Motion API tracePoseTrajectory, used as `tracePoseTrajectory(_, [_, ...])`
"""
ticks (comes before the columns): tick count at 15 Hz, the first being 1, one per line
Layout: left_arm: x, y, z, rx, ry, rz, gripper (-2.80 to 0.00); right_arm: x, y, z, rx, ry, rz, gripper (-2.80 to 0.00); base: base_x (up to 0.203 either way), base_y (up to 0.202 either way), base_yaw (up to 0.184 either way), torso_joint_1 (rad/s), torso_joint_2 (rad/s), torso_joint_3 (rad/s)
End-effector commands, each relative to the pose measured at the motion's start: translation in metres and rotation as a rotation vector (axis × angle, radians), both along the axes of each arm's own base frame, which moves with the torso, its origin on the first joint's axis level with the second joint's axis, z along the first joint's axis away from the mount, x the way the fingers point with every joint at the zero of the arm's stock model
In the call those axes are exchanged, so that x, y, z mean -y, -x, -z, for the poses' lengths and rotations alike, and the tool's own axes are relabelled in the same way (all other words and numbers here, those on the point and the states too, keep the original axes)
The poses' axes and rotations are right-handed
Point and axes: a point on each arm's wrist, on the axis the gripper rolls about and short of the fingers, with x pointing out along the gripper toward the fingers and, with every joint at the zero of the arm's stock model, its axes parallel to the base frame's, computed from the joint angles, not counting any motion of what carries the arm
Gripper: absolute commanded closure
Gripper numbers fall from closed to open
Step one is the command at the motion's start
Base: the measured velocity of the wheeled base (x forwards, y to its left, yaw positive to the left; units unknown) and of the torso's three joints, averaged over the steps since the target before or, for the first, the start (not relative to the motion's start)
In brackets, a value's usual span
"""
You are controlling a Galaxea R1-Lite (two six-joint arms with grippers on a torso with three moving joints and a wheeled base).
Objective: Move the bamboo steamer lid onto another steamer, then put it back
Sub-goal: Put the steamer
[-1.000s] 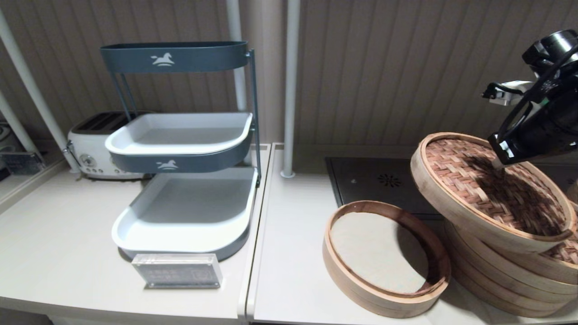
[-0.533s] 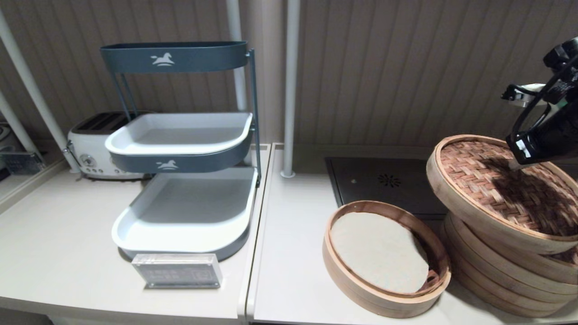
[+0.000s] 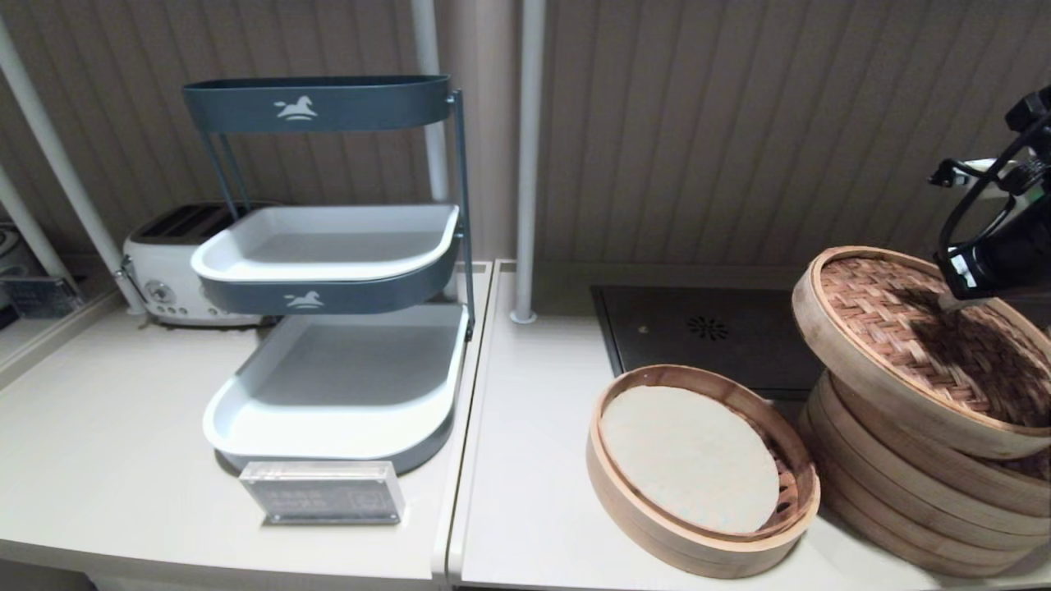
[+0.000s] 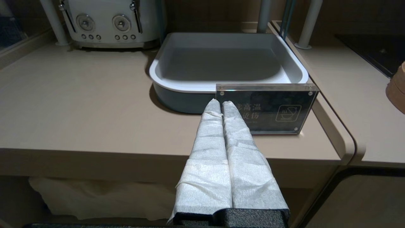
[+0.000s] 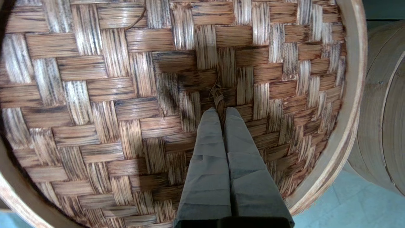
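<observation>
The bamboo steamer lid [image 3: 903, 345], woven reddish-brown with a pale hoop, hangs tilted over the taller stacked steamer [image 3: 895, 492] at the table's right edge. Its raised side faces left. My right gripper [image 5: 220, 109] is shut on the small twisted loop [image 5: 218, 95] at the centre of the lid [image 5: 95, 95]. In the head view the gripper [image 3: 944, 302] shows only as a dark body above the weave. The taller steamer's own lid [image 3: 1030, 464] peeks out beneath. The low steamer [image 3: 632, 509] stands uncovered with its pale liner [image 3: 690, 455] showing. My left gripper [image 4: 220, 103] is parked at the table's front edge, shut and holding nothing.
A three-tier grey rack [image 3: 328, 271] and a toaster [image 3: 164, 271] stand on the left table. An acrylic sign [image 3: 324, 492] stands in front of the rack. A black hob [image 3: 698, 336] lies behind the low steamer. A white pole [image 3: 525, 164] rises at the back.
My right arm has carried the lid to the right, further over the taller steamer and clear of the low one. The left arm has not moved.
</observation>
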Motion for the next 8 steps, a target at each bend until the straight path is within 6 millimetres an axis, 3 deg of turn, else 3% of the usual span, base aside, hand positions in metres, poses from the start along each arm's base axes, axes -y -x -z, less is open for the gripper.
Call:
tracePoseTrajectory(1, [0.0,-0.002,0.0077,-0.025,0.0,0.0,0.0,0.0071,-0.0021,0.0041,-0.013,-0.006,0.015,0.0,0.0,0.0,0.0,0.0,0.0,0.0])
tracePoseTrajectory(8, [0.0,-0.002,0.0077,-0.025,0.0,0.0,0.0,0.0151,0.0,0.0024,-0.005,0.015,0.019,0.0,0.0,0.0,0.0,0.0,0.0,0.0])
